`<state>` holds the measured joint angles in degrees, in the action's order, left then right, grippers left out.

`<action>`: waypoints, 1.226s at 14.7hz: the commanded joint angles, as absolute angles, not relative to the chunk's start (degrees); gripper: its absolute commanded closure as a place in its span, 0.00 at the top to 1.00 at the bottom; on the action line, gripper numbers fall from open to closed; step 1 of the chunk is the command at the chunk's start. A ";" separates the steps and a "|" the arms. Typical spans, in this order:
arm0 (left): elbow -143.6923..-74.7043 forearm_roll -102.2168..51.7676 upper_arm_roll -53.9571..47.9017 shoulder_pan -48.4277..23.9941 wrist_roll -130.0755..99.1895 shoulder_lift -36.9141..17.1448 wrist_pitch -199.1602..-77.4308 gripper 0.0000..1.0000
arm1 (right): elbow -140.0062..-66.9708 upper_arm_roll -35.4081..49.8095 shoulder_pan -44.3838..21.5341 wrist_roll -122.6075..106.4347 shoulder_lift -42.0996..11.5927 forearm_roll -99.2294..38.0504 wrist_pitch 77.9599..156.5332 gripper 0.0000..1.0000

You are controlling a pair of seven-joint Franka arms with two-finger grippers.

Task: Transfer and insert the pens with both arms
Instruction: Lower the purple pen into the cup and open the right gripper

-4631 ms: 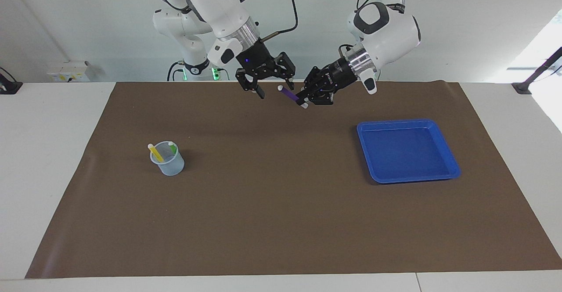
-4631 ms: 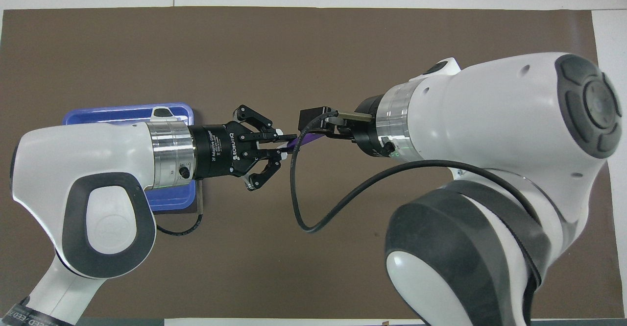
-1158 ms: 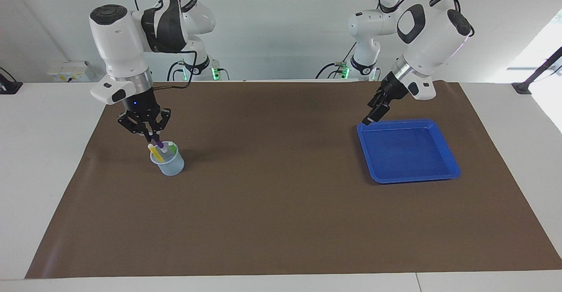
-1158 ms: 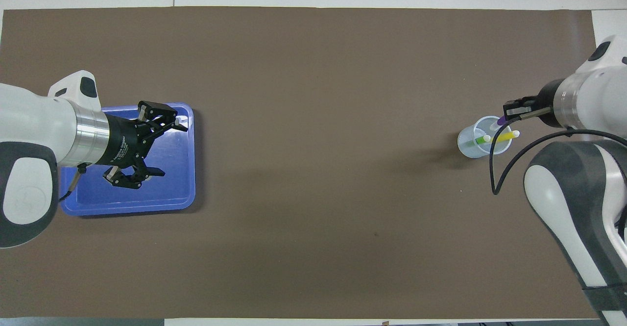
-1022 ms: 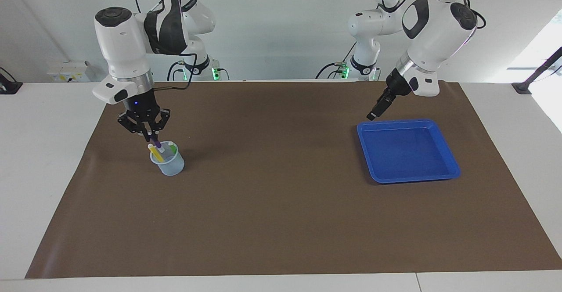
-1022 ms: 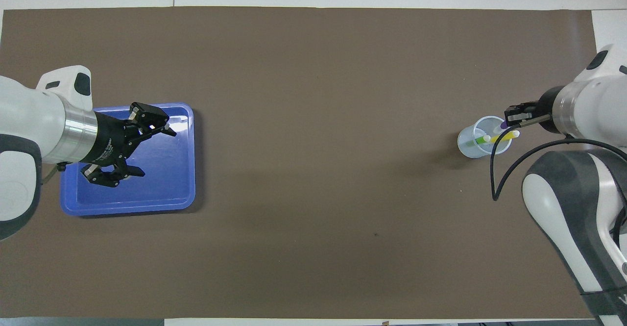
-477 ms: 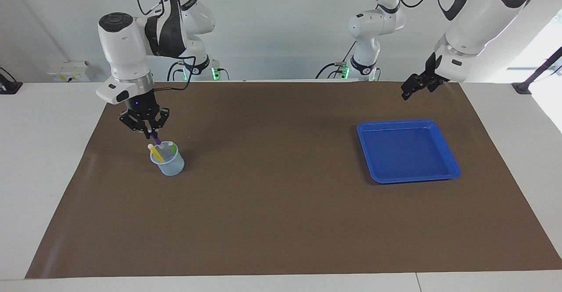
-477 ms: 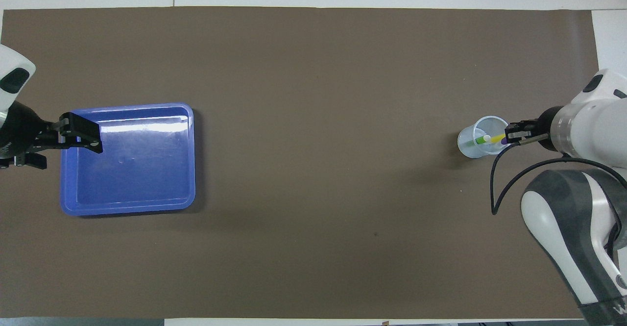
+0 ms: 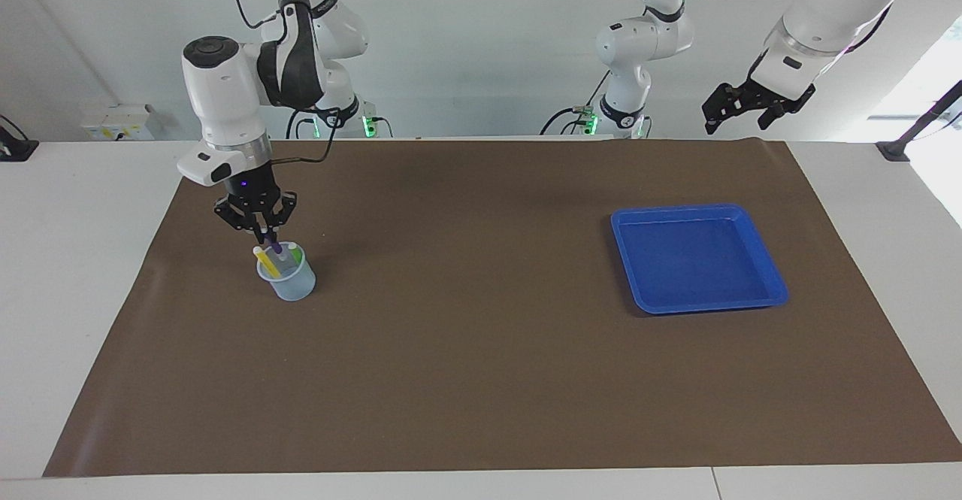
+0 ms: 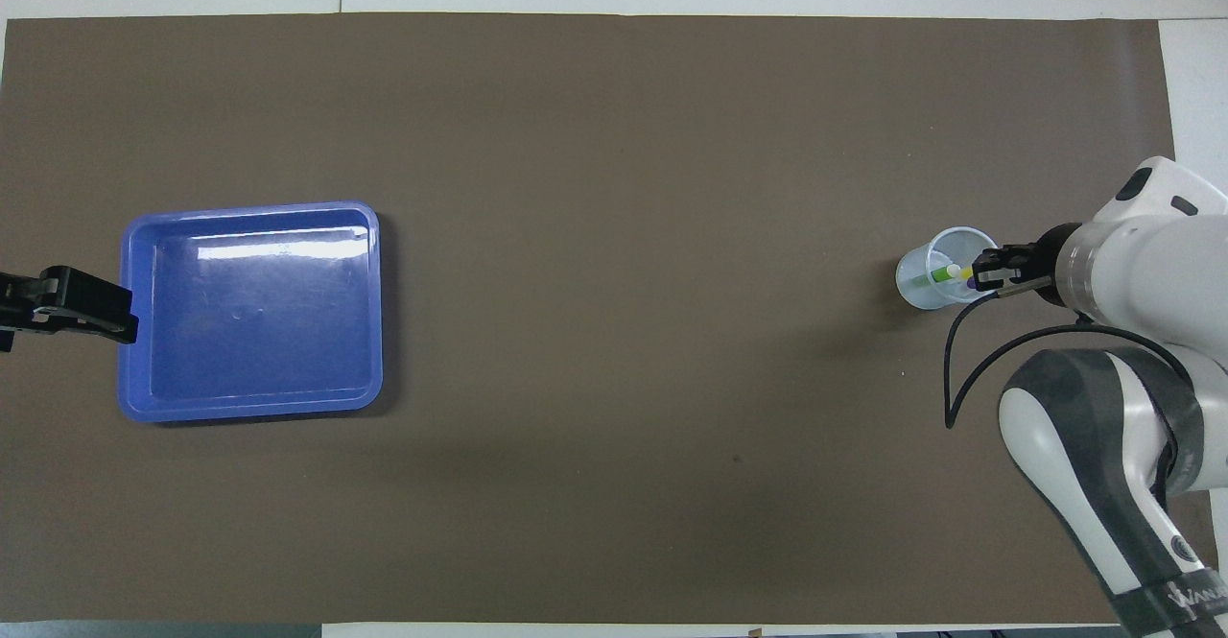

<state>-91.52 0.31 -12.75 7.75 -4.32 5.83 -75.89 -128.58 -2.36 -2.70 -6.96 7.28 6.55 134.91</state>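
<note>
A clear plastic cup (image 9: 288, 280) stands on the brown mat toward the right arm's end of the table. A yellow pen (image 9: 264, 259) and a green pen (image 9: 297, 255) lean inside it. My right gripper (image 9: 260, 231) hangs just above the cup's mouth, shut on the purple pen (image 9: 275, 246), whose lower end dips into the cup. From overhead the cup (image 10: 923, 285) shows the green pen (image 10: 940, 274) and the yellow pen (image 10: 964, 273), with the right gripper (image 10: 988, 270) over its rim. My left gripper (image 9: 740, 118) is raised high at the tray's outer side, open and empty.
A blue tray (image 9: 676, 209) lies toward the left arm's end of the table with nothing in it, also in the overhead view as the tray (image 10: 249, 208). The green-lit bases of my two arms stand at the robots' edge. The brown mat (image 9: 481, 350) covers the table.
The left gripper rose from above the middle of the table and pulled back toward its own base. The right gripper shifted over the cup with the purple pen, bringing its tip into the mouth.
</note>
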 commanded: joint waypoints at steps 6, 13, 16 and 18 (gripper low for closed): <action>-89.39 -1.32 1.68 -7.47 -4.04 4.48 -81.29 1.00 | -132.98 -2.64 -2.81 -4.40 7.39 6.59 139.83 0.00; -90.17 0.00 1.14 -6.86 -3.61 4.57 -80.07 1.00 | -134.21 -2.64 -2.90 -2.20 6.07 6.59 141.67 0.00; -90.09 0.00 0.70 -7.21 -3.52 2.30 -80.07 1.00 | -134.56 -2.64 -2.81 -2.20 4.75 6.59 143.35 0.00; -88.95 -0.09 0.88 -7.21 -3.43 0.36 -80.86 1.00 | -134.56 -2.64 -2.81 -2.20 4.22 6.59 143.70 0.00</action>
<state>-90.42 -0.85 0.72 -7.03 -4.30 2.72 -81.06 -133.94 -2.36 -2.70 -3.18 4.56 6.55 142.27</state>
